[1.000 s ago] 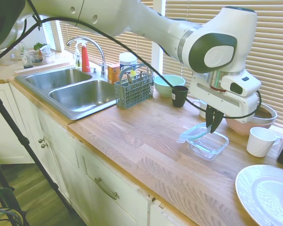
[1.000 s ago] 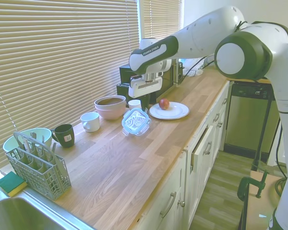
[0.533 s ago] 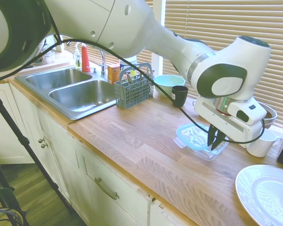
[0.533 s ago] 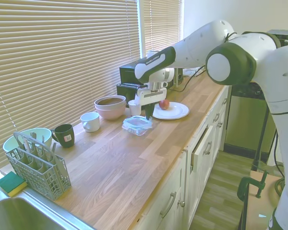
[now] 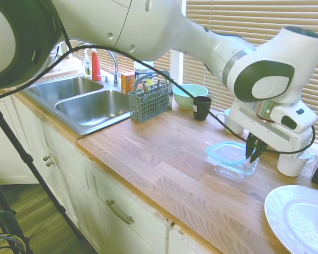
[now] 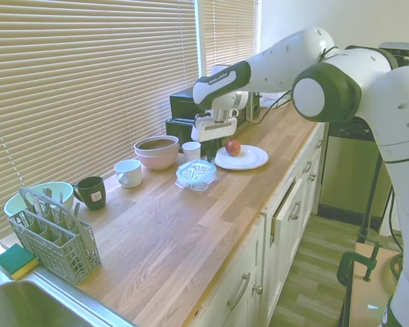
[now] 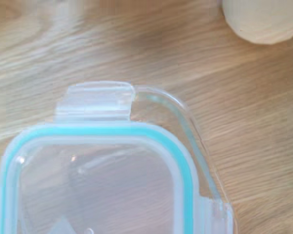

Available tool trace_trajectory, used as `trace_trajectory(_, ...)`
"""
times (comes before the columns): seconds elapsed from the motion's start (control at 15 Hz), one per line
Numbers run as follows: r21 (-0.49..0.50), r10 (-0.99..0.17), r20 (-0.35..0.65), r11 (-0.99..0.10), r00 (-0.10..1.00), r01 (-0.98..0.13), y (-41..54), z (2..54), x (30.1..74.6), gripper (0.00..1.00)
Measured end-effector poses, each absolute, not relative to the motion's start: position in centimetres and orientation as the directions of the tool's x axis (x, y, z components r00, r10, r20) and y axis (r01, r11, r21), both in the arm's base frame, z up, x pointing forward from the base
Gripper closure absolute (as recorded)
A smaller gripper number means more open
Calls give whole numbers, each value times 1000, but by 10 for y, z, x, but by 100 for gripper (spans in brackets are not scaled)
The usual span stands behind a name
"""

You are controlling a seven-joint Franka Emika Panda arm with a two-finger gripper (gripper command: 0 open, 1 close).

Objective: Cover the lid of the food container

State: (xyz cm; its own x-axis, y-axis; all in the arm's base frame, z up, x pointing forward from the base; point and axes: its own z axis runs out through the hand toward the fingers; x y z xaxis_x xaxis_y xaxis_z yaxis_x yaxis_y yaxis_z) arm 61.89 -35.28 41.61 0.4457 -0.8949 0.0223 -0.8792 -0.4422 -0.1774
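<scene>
The clear plastic lid with the teal-blue rim [image 5: 229, 151] is laid skewed over the small clear glass food container [image 5: 236, 168], one container corner left exposed, so not seated yet. The gripper [image 5: 254, 154] looks pinched on the lid's edge, probably for nudging it square on the wooden counter [image 5: 164, 159].

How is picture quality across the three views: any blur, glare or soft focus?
First exterior view: arm's wrist motion-blurred, blind slats readable behind it, lid fairly clear. Second exterior view: sharp, evenly lit, blinds bright; lid small but legible. Wrist view: lid and food container rim a little soft, countertop grain readable.
</scene>
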Motion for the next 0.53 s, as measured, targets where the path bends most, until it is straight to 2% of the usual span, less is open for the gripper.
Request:
trace_trajectory(0.2,-129,-884,47,-467,466,-875,-356,436,628,100)
trace_trajectory(0.53,-56,-871,74,-489,485,-870,-363,415,657,100)
